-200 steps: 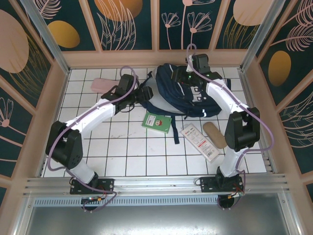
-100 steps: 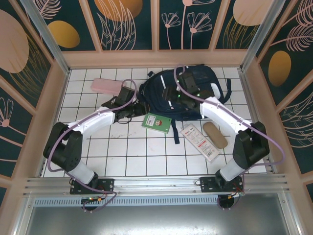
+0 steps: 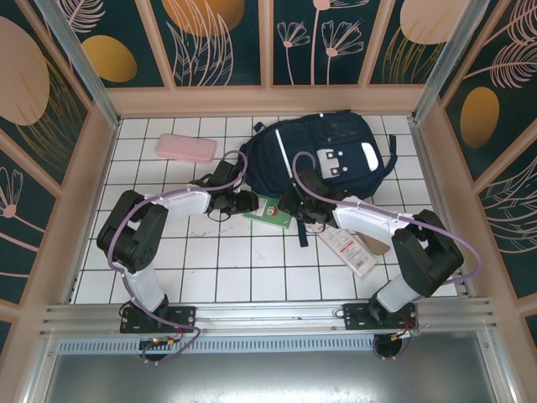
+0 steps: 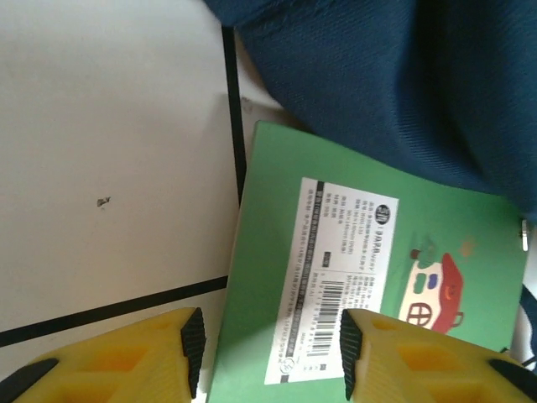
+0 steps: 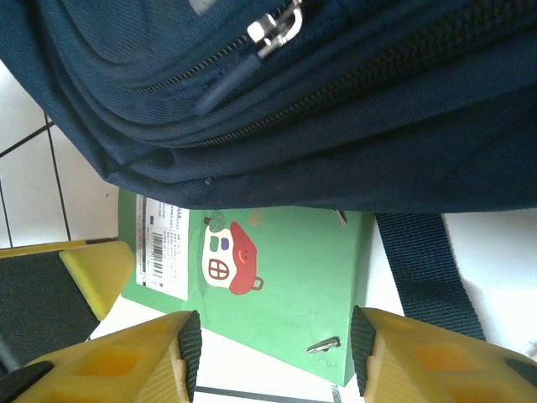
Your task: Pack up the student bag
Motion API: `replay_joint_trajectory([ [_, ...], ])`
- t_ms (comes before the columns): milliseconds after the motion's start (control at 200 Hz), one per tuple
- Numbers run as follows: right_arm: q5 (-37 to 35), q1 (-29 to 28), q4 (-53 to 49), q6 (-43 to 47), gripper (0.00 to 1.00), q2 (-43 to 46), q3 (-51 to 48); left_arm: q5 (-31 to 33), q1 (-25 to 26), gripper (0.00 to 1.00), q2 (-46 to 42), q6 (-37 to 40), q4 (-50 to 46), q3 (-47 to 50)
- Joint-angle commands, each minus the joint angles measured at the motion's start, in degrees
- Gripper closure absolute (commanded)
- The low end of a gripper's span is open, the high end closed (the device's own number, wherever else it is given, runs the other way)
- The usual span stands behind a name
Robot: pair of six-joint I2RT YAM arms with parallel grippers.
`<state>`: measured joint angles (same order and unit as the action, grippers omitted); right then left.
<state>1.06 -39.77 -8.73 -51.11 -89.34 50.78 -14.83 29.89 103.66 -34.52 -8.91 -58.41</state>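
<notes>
From overhead I see the student bag (image 3: 319,155) lying flat against the far edge of the desk (image 3: 210,260), right of the middle, front patch up. A green notebook (image 3: 270,210) lies at the bag's near side, its far edge tucked under the navy fabric. My left gripper (image 3: 243,202) hangs over the notebook's left edge, jaws apart and holding nothing. My right gripper (image 3: 295,206) is at the notebook's right side, jaws likewise apart and empty. A pink case (image 3: 186,147) sits near the far left corner, and a white packet (image 3: 357,259) lies partly under the right arm
</notes>
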Motion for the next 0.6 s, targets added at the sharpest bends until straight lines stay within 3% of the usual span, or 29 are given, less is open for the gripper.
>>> replay_joint_trajectory([
  [0,-0.7,-0.5,4.8,-4.4,0.49,-2.1,-2.8,-1.2,-0.4,0.53,1.6,1.7,1.9,0.4],
  [355,-1.7,-1.2,3.9,-6.1,0.49,-9.0,-1.5,-2.7,-0.4,0.57,2.1,0.2,3.7,2.3],
  [595,4.1,-1.2,15.1,-4.4,0.51,-11.8,-2.5,-4.7,-0.4,0.61,2.5,-0.4,5.1,4.7],
])
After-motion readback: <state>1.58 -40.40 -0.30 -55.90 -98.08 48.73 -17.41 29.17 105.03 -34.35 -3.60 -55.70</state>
